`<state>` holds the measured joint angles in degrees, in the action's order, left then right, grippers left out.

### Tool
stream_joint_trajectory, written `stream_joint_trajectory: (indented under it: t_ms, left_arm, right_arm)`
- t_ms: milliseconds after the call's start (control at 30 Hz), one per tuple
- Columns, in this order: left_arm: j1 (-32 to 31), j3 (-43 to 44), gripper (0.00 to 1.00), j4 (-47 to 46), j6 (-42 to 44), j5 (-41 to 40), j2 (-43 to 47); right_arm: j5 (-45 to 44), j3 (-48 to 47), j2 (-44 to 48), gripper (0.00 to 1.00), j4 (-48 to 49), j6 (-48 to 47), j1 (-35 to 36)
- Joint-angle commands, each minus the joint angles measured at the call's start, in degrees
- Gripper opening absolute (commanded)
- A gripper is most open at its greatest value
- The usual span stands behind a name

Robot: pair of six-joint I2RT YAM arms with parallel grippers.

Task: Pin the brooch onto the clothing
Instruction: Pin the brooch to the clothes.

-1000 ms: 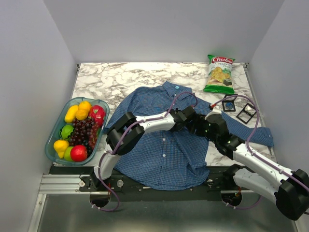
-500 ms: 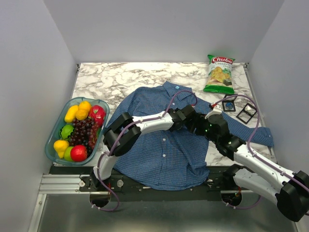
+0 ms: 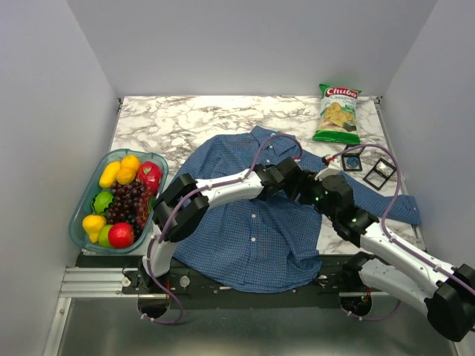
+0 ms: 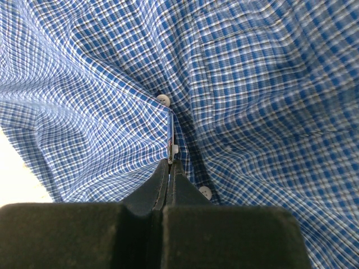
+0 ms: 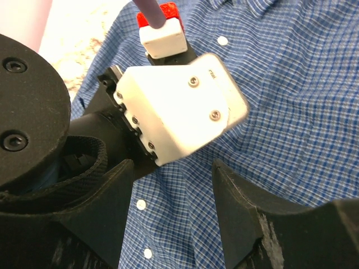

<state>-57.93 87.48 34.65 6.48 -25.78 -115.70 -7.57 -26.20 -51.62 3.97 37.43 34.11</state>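
- Directly between the left gripper's (image 4: 170, 165) fingertips sits what looks like the brooch, seen edge-on. The jaws are clenched on it at the buttoned front edge, which runs straight away from the tips, in line with them. A white button (image 4: 163, 100) lies just beyond.
- Beneath both grippers the shirt lies spread on the marble table (image 3: 163, 119), collar on the far side.
- The right gripper (image 5: 171, 168) is released, jaws wide and holding nothing. It faces the left arm's white wrist housing (image 5: 179, 106), which stands close ahead and blocks its way to the brooch.
- The brooch seems to show in the left gripper. Two small dark square frames (image 3: 351, 162) lie on the table just beyond the right gripper, nearer that arm. I cannot tell whether either is the brooch.
- The chips bag (image 3: 338, 113) lies farther beyond, and the fruit tray (image 3: 75, 222) is well off on the left arm's outer side.
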Motion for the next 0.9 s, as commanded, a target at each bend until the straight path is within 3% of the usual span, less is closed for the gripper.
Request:
stream_joint_trajectory:
  t_ms: [0, 567, 867]
  left_arm:
    - [-6.0, 0.1, 0.0, -4.5, -2.9, 6.7, 7.5]
    - [0.1, -3.5, 0.0, -9.3, -7.9, 24.6, 14.2]
    - [2.0, -4.4, 0.0, -10.7, -9.6, 29.8, 16.7]
  right_arm:
    - [-4.9, -0.9, -2.1, 0.66, -1.9, 0.7, -1.1]
    - [-7.5, 0.3, 1.3, 0.69, -3.4, 0.6, -1.1]
    - [-7.1, 0.8, 0.5, 0.71, -3.5, 1.2, -1.6]
